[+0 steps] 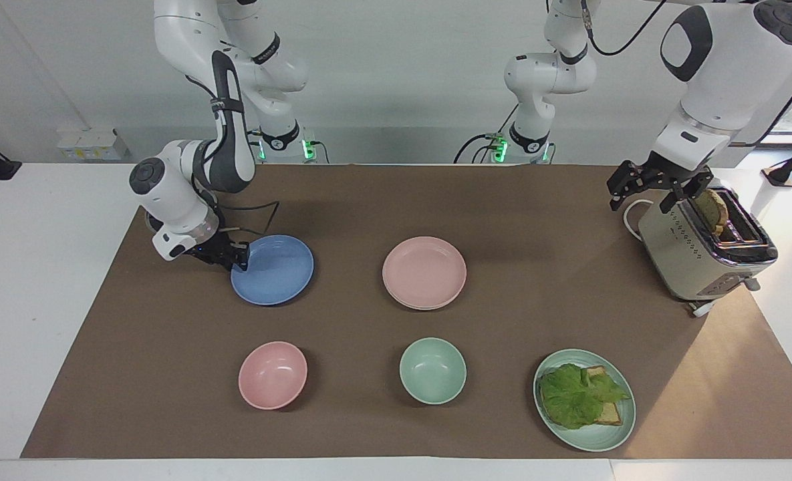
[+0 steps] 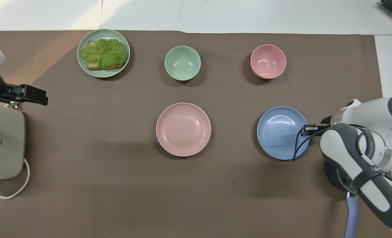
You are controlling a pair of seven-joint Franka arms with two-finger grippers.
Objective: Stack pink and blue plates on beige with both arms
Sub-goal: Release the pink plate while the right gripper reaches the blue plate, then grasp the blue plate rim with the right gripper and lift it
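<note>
1. The right gripper (image 1: 238, 257) sits low at the rim of the blue plate (image 1: 277, 270), on the edge nearest the right arm's end of the table. You cannot tell whether it has closed on that rim. If it lifts on a shallow bite, the plate may tip, slide out and drop onto the brown mat (image 1: 502, 200).
2. A rim grip carries the plate from one edge, so expect the free side to sag. A sagging edge could clip the pink plate (image 1: 424, 270) on the way over and push it askew.
3. The pink plate lies in the middle of the mat. A paler rim under it looks like the beige plate (image 1: 417, 307), though that is a judgement. Set the blue plate down off-centre and the stack may sit crooked.
4. The black cable (image 2: 296, 148) from the right wrist loops over the blue plate's edge. Watch that it does not snag the plate.
5. The left gripper (image 1: 639, 195) hangs open and empty over the toaster (image 1: 696, 254), waiting, well apart from the plates.
6. The pink bowl (image 1: 273, 374), green bowl (image 1: 432, 370) and green plate (image 1: 596, 441) with the lettuce sandwich lie farther from the robots, out of the path between the plates.
</note>
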